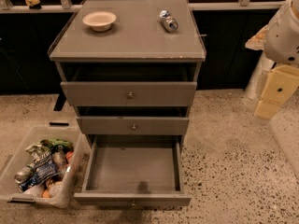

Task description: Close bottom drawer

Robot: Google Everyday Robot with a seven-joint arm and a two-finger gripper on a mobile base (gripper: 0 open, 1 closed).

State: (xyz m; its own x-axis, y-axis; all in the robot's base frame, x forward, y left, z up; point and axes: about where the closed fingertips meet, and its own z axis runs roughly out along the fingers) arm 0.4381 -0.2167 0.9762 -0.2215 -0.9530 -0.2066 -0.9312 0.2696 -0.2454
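Note:
The bottom drawer (132, 199) of the grey cabinet (127, 36) is pulled far out toward me. Its deep grey box is empty and its flat front sits near the bottom of the view. The middle drawer (133, 125) and the top drawer (128, 94) above it are pushed in, each with a small round knob. My gripper (273, 97), cream-yellow under a white arm, hangs at the right edge. It is well to the right of the cabinet and above floor level, touching nothing.
A beige bowl (99, 20) and a can lying on its side (168, 21) rest on the cabinet top. A clear plastic bin (28, 197) of snack packets and cans stands on the speckled floor, left of the open drawer.

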